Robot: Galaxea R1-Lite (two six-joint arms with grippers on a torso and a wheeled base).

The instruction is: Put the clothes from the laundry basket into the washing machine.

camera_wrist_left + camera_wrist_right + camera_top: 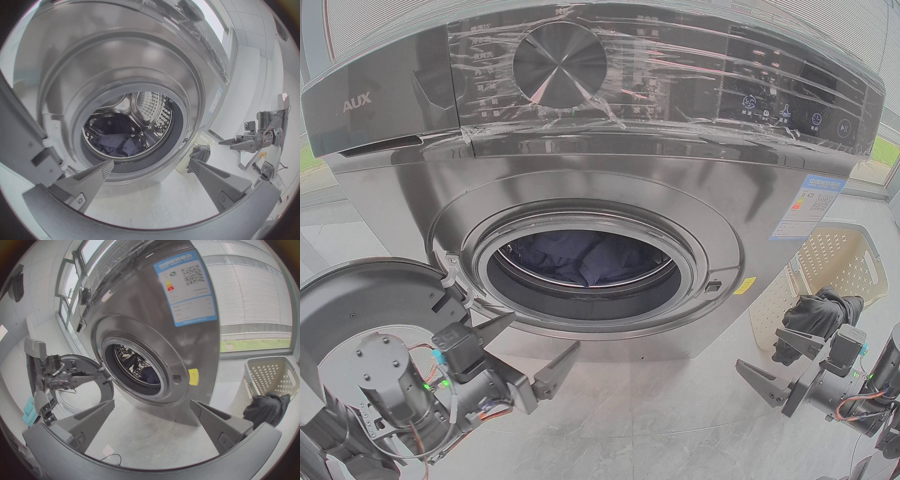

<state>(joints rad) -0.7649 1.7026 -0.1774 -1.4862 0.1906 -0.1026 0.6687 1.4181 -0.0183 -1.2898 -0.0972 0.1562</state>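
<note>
Up front in the head view, the washing machine is standing with its door hanging open on the robot's left. Dark blue clothes are lying in the drum. The laundry basket is sitting just beside the machine on the robot's right, with a black garment draping over its near rim. The left gripper is hovering low before the drum mouth, jaws spread wide and carrying nothing. The right gripper is hovering near the black garment, also wide and empty. Whether its upper finger is touching the cloth, I cannot tell.

Left wrist view: the wide fingers are framing the drum mouth, arm aiming roughly at it. The blue clothes are resting at the drum bottom. The garment on the basket is showing past the machine's corner, well apart.

Right wrist view: the fingers are gaping wide, with the wrist facing the machine front. The garment is sitting off to one side, not between them.

Handling guess: the garment is looking soft, light and limp, so it will likely be sagging and trailing once lifted. Pinching the bunched hump on the rim seems best, since the folds are thickest there. The arm will probably be needing to turn toward the basket first.
</note>
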